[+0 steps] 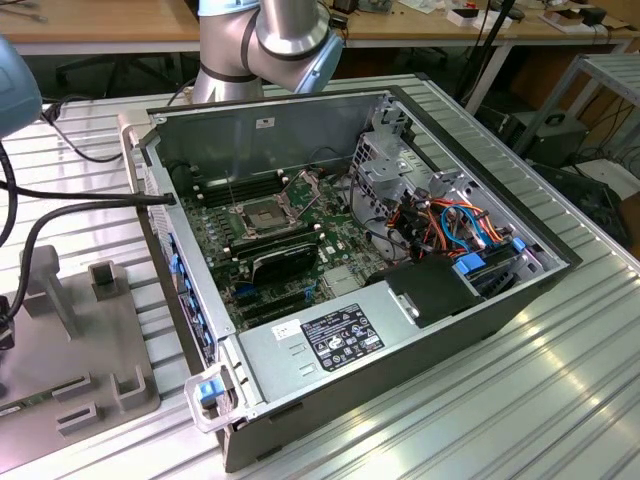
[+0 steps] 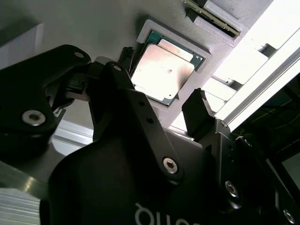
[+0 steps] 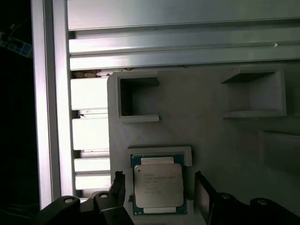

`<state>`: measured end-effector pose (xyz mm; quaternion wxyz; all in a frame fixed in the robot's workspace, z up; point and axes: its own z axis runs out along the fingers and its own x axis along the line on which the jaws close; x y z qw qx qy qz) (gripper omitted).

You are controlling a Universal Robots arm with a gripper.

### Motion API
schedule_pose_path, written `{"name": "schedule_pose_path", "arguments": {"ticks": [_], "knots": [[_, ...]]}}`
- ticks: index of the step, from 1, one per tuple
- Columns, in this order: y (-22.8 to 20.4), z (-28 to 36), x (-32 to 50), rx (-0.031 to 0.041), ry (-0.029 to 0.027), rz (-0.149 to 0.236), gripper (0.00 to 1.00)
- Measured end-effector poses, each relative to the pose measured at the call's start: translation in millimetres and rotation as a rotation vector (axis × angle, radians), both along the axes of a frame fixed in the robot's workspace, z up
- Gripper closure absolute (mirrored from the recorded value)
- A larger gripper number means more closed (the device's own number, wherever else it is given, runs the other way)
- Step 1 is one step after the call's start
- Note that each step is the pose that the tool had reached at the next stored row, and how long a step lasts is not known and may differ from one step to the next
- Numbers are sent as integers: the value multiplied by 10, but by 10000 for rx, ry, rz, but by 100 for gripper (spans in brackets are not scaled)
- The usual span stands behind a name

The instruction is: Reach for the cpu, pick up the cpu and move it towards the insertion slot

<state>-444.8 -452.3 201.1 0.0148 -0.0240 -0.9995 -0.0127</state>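
The cpu (image 3: 158, 190) (image 2: 161, 72), a small square chip with a pale metal face on a green edge, lies flat in a shallow nest of the grey fixture (image 3: 211, 140). In both wrist views my gripper (image 3: 159, 191) (image 2: 162, 85) is open and straddles it. One dark fingertip (image 3: 118, 186) stands on one side and the other fingertip (image 3: 202, 190) on the opposite side, each a small gap off the chip. In the exterior view the insertion slot (image 1: 252, 214), a square socket with a metal frame, sits on the motherboard inside the open computer case (image 1: 400, 330).
The grey fixture (image 1: 70, 330) with upright posts lies at the exterior view's left of the case, on the ribbed aluminium table (image 1: 560, 400). Two empty recesses (image 3: 137, 98) (image 3: 253, 93) lie beyond the chip. A black block (image 1: 285, 262), cables and a drive cage (image 1: 390, 160) crowd the case.
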Motion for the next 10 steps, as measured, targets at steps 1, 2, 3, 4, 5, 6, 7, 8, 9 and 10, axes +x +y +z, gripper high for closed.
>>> {"name": "schedule_pose_path", "arguments": {"ticks": [1, 2, 3, 4, 5, 6, 7, 8, 9, 10], "knots": [[0, -5, 0, -34, 0, 0, 31], [0, -9, 1, -54, 1, -2, 31], [0, -14, 1, -56, 0, -8, 31], [0, -17, 2, -57, 2, -13, 31], [0, -26, 3, -56, 0, -18, 31], [1, -32, 3, -56, 0, -20, 31], [1, -38, 3, -57, 1, -21, 31], [0, -46, 3, -57, 1, -21, 31], [0, -53, 3, -57, 0, -21, 31], [0, -63, 4, -57, 0, -21, 31]]}}
